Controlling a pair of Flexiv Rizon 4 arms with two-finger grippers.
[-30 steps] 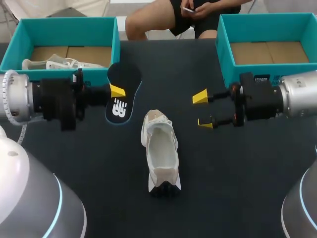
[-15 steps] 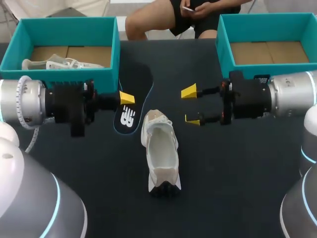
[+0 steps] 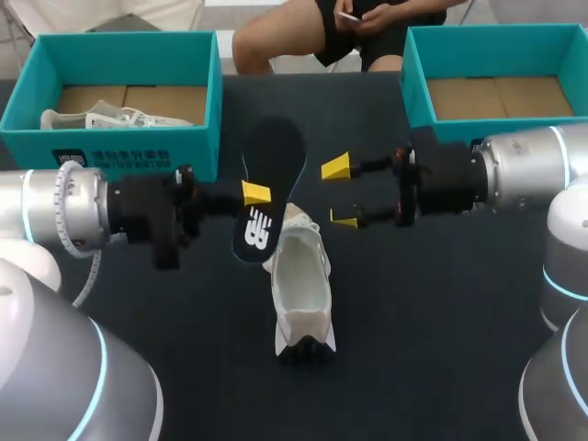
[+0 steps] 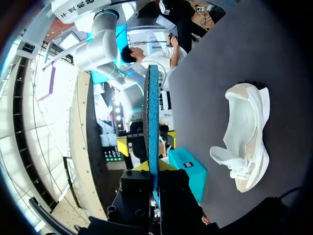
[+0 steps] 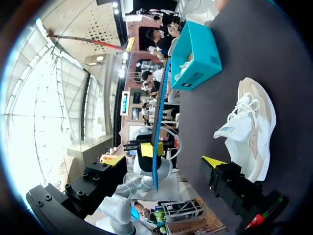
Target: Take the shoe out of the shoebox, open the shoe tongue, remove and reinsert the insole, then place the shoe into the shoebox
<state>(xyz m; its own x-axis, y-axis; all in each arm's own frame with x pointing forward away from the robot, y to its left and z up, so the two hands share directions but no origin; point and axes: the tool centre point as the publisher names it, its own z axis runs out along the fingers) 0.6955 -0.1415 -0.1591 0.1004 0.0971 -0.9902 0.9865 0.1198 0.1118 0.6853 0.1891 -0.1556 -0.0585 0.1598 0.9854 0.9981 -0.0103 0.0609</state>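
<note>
the insole [image 3: 274, 170] has swung in from beside the teal shoebox [image 3: 129, 152] and now hangs logo side up over the near-box end of the shoe [image 3: 300, 285], which lies unmoved in the middle of the table [image 3: 441, 322]. the left hand [image 3: 256, 195] stays clamped on the insole. the right hand [image 3: 340, 194], fingers apart, has closed in beside it. reinsertion looks about to begin.

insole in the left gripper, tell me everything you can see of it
The insole is thin and flat, black on its upper face with a white logo near the heel end, blue along its edge. The left gripper is shut on its middle, holding it tilted above the table, heel end by the white shoe; whether they touch cannot be told. The open right gripper is beside it, not touching.
</note>
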